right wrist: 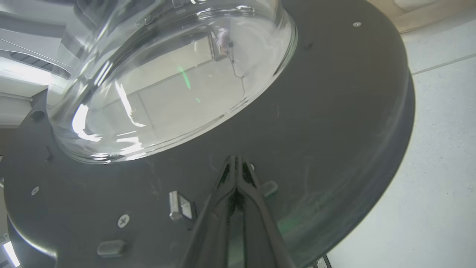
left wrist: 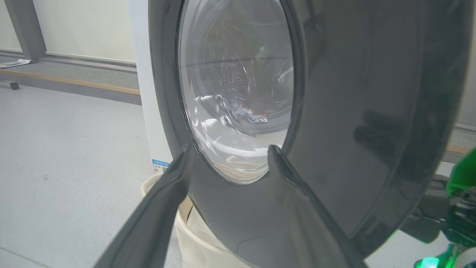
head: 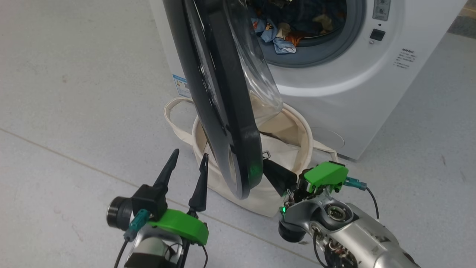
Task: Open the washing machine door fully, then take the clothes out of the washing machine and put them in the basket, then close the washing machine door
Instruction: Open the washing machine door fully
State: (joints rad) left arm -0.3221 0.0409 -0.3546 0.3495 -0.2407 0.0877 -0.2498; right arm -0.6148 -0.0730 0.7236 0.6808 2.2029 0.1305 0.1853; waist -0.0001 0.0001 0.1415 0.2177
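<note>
Right, head view: glossy black round door [head: 223,93] swung out above cream canvas basket [head: 297,137], blue bear-print clothes [head: 277,37] in white washer [head: 334,82]. Left wrist: left gripper [left wrist: 231,147] fingers apart at door's outside. Right wrist: right gripper [right wrist: 235,160] fingers together against its inner face.

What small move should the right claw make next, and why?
Probably push the washing machine door wider with the shut right claw, whose tips sit at its inner face. The door hangs only partly open over the basket, with the clothes in the drum.
</note>
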